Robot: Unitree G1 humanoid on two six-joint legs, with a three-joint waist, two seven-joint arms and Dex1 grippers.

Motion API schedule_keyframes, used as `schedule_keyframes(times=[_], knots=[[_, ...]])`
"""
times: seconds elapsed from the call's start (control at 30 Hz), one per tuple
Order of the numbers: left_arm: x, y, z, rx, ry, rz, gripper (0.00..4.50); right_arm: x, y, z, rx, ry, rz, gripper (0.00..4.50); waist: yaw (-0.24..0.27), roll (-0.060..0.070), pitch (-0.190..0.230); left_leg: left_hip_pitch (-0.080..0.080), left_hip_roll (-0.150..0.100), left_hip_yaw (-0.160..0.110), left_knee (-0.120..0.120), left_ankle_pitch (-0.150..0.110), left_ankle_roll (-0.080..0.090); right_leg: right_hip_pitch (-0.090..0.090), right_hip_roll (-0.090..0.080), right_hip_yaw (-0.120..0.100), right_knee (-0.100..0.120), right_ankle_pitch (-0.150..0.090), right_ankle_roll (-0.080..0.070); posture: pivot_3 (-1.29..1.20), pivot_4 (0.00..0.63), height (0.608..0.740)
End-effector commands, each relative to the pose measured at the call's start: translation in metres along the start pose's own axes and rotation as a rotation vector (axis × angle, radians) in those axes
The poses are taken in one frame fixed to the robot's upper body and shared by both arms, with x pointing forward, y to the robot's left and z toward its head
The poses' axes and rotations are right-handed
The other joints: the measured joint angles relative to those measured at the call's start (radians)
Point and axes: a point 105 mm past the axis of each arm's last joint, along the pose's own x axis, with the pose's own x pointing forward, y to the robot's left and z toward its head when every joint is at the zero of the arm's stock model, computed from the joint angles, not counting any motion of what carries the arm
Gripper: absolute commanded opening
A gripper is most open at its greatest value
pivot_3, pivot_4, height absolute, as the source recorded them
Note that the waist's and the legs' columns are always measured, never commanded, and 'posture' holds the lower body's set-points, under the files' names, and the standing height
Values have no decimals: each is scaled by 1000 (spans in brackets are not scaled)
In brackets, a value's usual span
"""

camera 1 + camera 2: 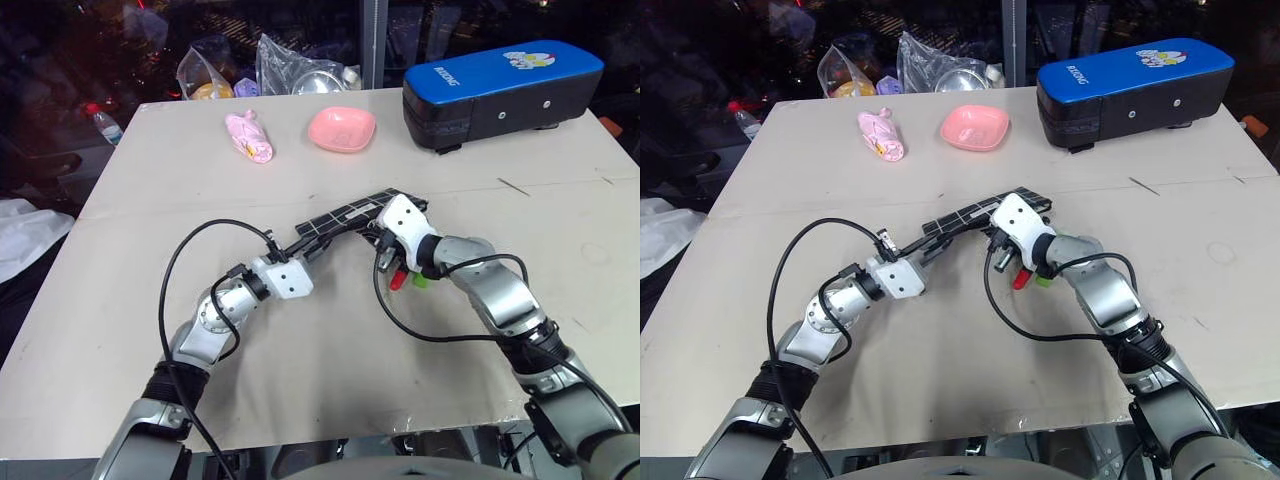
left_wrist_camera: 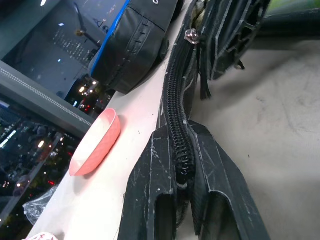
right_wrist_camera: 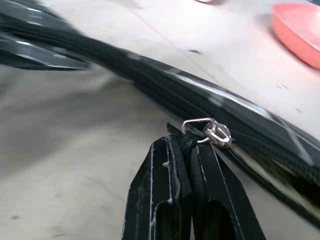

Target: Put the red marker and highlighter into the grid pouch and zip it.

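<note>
1. Nearest the camera, the left gripper (image 2: 182,185) is clenched on the zipper edge at one end of the grid pouch (image 1: 340,218).
2. Right gripper (image 3: 189,150) is clenched on the black zipper pull (image 3: 187,141), just below the metal slider (image 3: 216,133), at the pouch's other end.
3. Grid pouch: black fabric with white grid lines, held between the two grippers near the middle of the table (image 1: 150,190); whether it rests on the table cannot be told.
4. Red marker (image 1: 397,281) and highlighter (image 1: 421,281): a red tip and a green tip show, beside the right wrist; more of them shows in the left wrist view.
5. Table: pale board surface, lightly scuffed.
6. Far side: pink bowl (image 1: 342,129), pink wrapped item (image 1: 250,137), blue-and-black case (image 1: 500,88).
7. Background: dark, with clear bags (image 1: 285,65) behind the table's edge; contents hard to make out.
</note>
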Motion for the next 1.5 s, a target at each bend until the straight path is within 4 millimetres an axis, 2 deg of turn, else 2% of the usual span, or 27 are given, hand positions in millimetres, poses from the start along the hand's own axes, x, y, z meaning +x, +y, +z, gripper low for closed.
schedule_keyframes(times=[0.03, 0.33, 0.53, 0.57, 0.67, 0.8, 0.9, 1.03, 1.13, 1.23, 1.27, 1.33, 1.5], knots=[[7, 7, 10, 27, -36, 29, 238, 3, 18, 30, -115, -76, 107, 0, 0, 0, 0, 0, 0, 0, 0, 0, 0, 0, 0, 0, 0, 0, 0, 0, 150, 734], [13, -1, 15, 8, -62, 11, 238, 20, 54, 48, -206, -89, 264, 0, 0, 0, 0, 0, 0, 0, 1, 0, 0, 0, 0, 0, 0, 0, 0, 0, 150, 734], [13, -1, 13, 3, -46, 22, 238, 22, 58, 46, -196, -88, 280, 0, 2, 0, 0, -1, 0, 0, 1, 0, 0, 0, 0, 0, 0, 0, 0, 0, 150, 734], [12, 1, 10, -3, -35, 35, 0, 20, 54, 44, -187, -84, 273, 612, 2, 0, 0, -1, 0, 0, 1, 0, 0, 0, 0, 0, 0, 0, 0, 0, 150, 734], [9, 10, 5, -22, -6, 82, 0, 3, 37, 42, -120, -98, 241, 1840, 3, 0, 0, -1, 0, 0, 2, 0, 0, 0, 0, 0, 0, 0, 0, 0, 150, 734], [6, 19, 6, -80, 2, 128, 0, -35, 22, 47, 1, -141, 265, 3804, 5, 0, 0, -2, 0, -1, 3, 0, 0, 0, 0, -1, 0, 0, 0, 0, 150, 734], [2, 14, 13, -127, -6, 105, 0, -65, 14, 48, 93, -158, 294, 3804, 5, 0, 0, -3, 0, -2, 4, 0, 0, 1, 0, -1, 0, 0, 0, 0, 150, 734], [-1, 17, 16, -154, 3, 116, 0, -68, -12, 49, 202, -190, 152, 3804, 0, 0, 0, -2, 1, -1, 4, 0, 0, 1, 0, -1, 1, 0, 0, 0, 150, 734], [-1, 20, 16, -164, 12, 124, 0, -55, -35, 41, 289, -188, -15, 3020, 1, 0, 0, -2, 1, -1, 4, 0, 0, 1, 0, -1, 2, 0, 0, 0, 150, 734], [1, 20, 16, -172, 14, 127, 0, -50, -34, 30, 279, -153, -20, 1576, 9, 0, 0, -2, 0, -1, 5, 0, 0, 1, 0, -1, 1, 0, 0, 0, 150, 734], [1, 20, 17, -174, 13, 128, 0, -50, -35, 29, 276, -151, -25, 1201, 11, 0, 0, -3, 0, -1, 5, 0, 0, 1, 0, -1, 0, 0, 0, 0, 150, 734], [2, 20, 18, -176, 11, 128, 0, -51, -38, 28, 279, -155, -41, 148, 9, -1, 0, -4, 0, -1, 6, 0, 0, 1, -1, -1, 0, 0, 0, 0, 150, 734], [4, 18, 19, -187, 10, 132, 0, -51, -43, 27, 277, -151, -59, 62, 5, 0, 0, -3, 0, -1, 6, 0, 0, 1, 0, -1, 1, 0, 0, 0, 150, 734]])
